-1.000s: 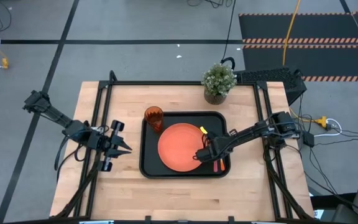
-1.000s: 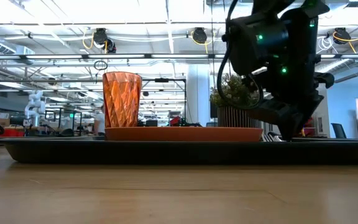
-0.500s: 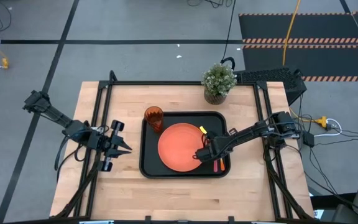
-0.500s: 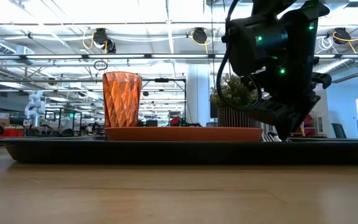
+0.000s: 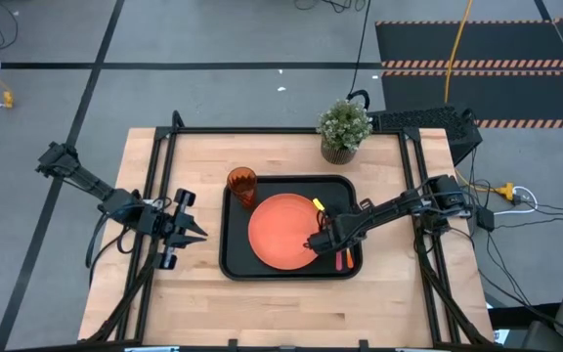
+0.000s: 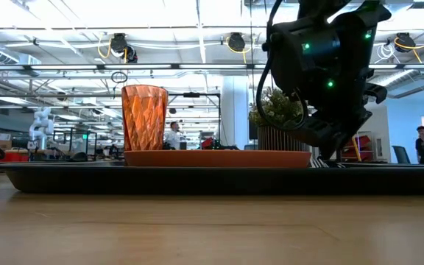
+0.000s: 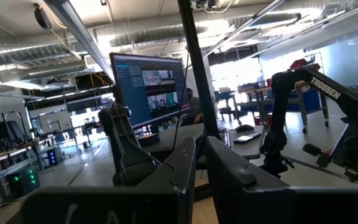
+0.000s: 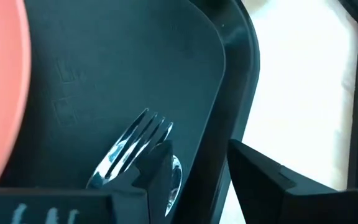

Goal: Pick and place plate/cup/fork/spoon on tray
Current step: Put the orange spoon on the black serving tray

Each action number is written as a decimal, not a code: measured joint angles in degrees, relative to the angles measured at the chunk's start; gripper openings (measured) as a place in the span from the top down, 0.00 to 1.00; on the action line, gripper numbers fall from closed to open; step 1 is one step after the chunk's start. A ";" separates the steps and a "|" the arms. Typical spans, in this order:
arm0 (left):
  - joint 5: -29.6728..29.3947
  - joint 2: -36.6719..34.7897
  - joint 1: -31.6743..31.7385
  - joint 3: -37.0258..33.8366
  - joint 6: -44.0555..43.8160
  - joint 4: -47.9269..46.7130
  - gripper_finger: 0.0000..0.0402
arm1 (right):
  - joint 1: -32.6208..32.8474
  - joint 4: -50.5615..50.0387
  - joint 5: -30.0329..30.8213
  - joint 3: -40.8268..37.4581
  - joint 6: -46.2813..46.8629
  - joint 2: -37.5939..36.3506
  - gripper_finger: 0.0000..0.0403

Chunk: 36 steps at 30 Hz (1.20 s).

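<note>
We are seeing the right gripper [image 5: 323, 242] reaching in over the near-right part of the tray [image 5: 235, 262], low above the tray floor, with its fingers standing apart and nothing clamped between them. In the right wrist view the fork [image 8: 132, 148] is lying flat on the black tray floor just ahead of one finger [image 8: 160, 174], tines pointing away from the gripper, and the other finger [image 8: 272, 183] is sitting out past the tray rim side. The fork's pinkish-red handle [image 5: 342, 259] is showing just behind the gripper in the high view, near the tray's right rim. The plate [image 5: 280, 231] is lying directly beside the right gripper, on the side toward the tray's middle, flat on the tray. The spoon [image 5: 320, 205] is showing as an orange bit just behind the gripper, beside the fork's handle. The cup [image 5: 241, 184] is standing upright well past the plate from the gripper, in the tray's far-left corner. In the low view the right gripper [image 6: 328, 156] is hanging down to the tray beside the plate's edge. The left gripper [image 5: 192, 232] is waiting off the tray's left side above the table [image 5: 281, 303], its fingers nearly together and holding nothing. A potted plant [image 5: 343, 129] is standing beyond the tray.
</note>
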 joint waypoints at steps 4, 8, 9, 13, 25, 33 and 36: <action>0.00 0.00 -0.01 -0.01 0.02 -0.01 0.90 | -0.07 -0.72 -0.07 0.00 0.00 0.00 0.64; 0.00 0.00 0.01 0.00 0.02 -0.01 0.90 | -0.05 -0.90 -0.29 0.00 -0.02 -0.01 0.64; 0.00 0.00 -0.01 0.00 0.04 0.00 0.90 | -0.05 -0.71 -0.29 0.00 -0.06 0.01 0.64; 0.00 0.00 -0.01 0.00 0.04 -0.01 0.90 | 0.06 1.54 -0.31 0.00 -1.29 -0.01 0.64; 0.00 0.00 0.01 0.00 0.07 0.00 0.90 | -0.01 8.40 0.06 0.00 -6.78 -0.01 0.64; 0.00 0.00 0.00 0.00 0.04 0.00 0.90 | -0.01 3.24 0.06 -0.46 -2.88 -0.06 0.64; 0.00 0.00 0.01 0.00 0.06 -0.02 0.90 | -0.01 3.10 -0.06 -2.06 -0.42 -0.06 0.64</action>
